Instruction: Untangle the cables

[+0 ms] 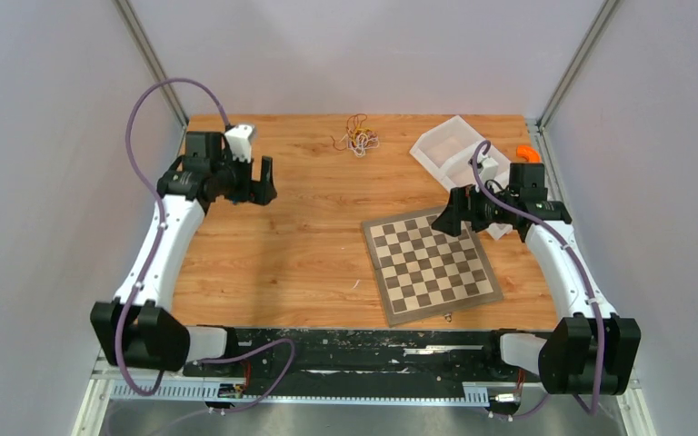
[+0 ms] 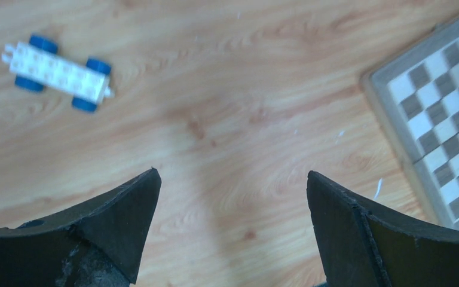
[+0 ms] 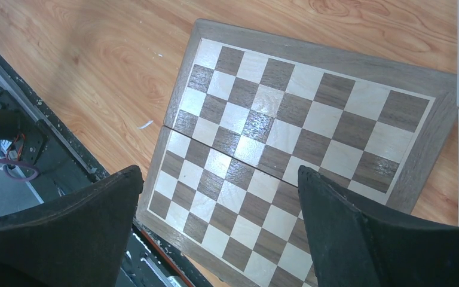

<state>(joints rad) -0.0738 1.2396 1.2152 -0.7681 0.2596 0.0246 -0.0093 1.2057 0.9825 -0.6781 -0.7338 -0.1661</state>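
Plastic bin [image 1: 445, 145], one, far right of counter [image 1: 300, 245]; contents I can't tell. One cables [image 1: 356, 136] tangle, one chessboard [image 1: 429, 263]. Left jaws, right jaws spread, gripping nothing.

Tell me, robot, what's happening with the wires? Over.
Left gripper open, empty. Right gripper open over chessboard. Cables tangled at far edge, untouched. Nothing blocking.
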